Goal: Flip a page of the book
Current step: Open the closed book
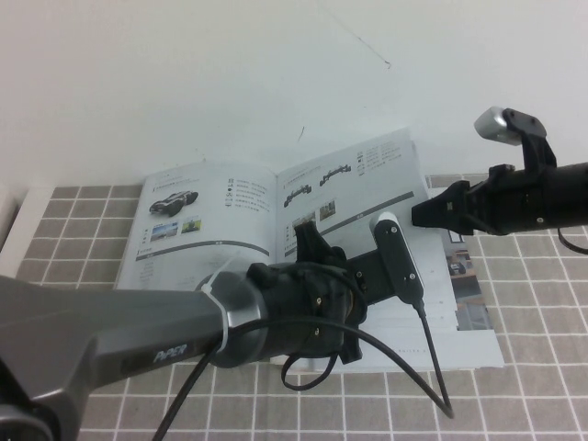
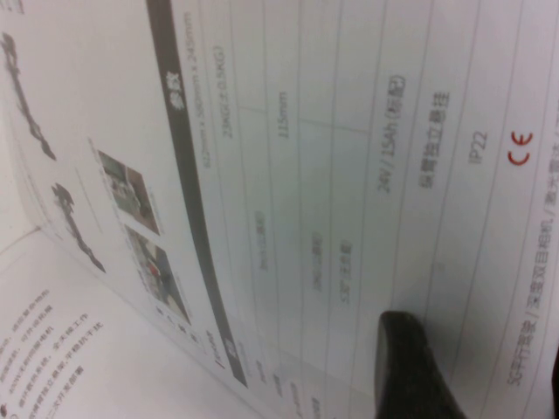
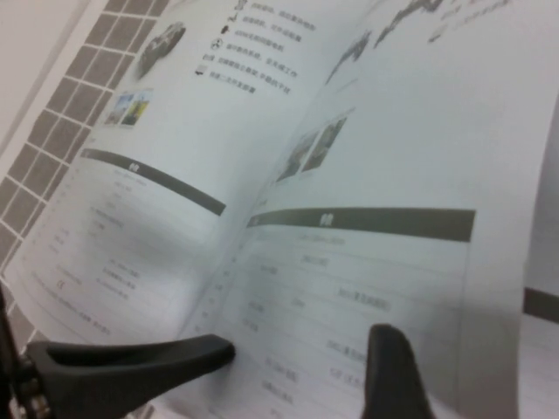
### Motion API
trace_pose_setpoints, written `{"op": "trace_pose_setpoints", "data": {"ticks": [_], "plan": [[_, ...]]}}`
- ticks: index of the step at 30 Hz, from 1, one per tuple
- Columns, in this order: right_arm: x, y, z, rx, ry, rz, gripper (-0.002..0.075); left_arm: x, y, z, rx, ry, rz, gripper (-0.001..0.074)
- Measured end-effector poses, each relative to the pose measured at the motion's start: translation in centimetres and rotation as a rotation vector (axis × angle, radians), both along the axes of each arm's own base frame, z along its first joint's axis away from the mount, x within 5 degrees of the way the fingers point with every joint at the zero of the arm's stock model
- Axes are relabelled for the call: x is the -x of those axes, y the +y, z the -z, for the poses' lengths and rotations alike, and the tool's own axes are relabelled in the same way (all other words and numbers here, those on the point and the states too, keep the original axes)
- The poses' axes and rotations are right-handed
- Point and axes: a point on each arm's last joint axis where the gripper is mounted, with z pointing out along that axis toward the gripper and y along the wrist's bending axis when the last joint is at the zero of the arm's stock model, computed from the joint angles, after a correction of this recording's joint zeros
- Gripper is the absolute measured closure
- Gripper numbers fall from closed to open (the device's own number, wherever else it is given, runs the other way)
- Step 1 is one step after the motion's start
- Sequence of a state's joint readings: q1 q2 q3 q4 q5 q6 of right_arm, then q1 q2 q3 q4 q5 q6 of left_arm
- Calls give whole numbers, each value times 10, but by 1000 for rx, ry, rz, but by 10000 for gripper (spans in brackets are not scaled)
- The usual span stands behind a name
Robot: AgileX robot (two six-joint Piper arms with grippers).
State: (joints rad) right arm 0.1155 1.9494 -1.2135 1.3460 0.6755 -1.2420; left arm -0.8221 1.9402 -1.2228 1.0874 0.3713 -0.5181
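Note:
The book (image 1: 197, 230) lies open on the tiled table; its flat left sheet shows one black buggy. The page (image 1: 358, 184) with two chassis pictures and a grey-barred table curves up off the right half. My right gripper (image 1: 418, 216) is at the page's right edge and open. In the right wrist view one fingertip (image 3: 389, 375) lies on the page (image 3: 376, 262); the other is in sight too. My left gripper (image 1: 308, 241) hovers open just above the page near the spine. In the left wrist view one finger (image 2: 410, 367) shows over the page (image 2: 349, 175).
A second booklet (image 1: 469, 294) with dark room photos lies under the book at the right. A grey-tiled cloth (image 1: 533, 367) covers the table and a white wall stands behind. A dark finger (image 3: 131, 362), seemingly the left gripper's, reaches over the book.

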Motion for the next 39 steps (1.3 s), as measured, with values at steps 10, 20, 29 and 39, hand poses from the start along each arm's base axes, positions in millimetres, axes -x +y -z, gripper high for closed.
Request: {"op": "trace_pose_setpoints", "data": {"ticks": [10, 20, 29, 39], "plan": [[6, 10, -9, -155, -7, -103, 333, 0, 1, 0, -7, -1, -8, 425], [7, 13, -12, -199, -37, -147, 338, 39, -16, -32, -88, -69, -3, 425], [7, 16, -19, -287, -34, -136, 338, 84, -40, -28, -54, -8, 218, 461], [11, 19, -27, -379, -44, -189, 338, 52, -35, 5, -53, -68, 225, 471]]}}
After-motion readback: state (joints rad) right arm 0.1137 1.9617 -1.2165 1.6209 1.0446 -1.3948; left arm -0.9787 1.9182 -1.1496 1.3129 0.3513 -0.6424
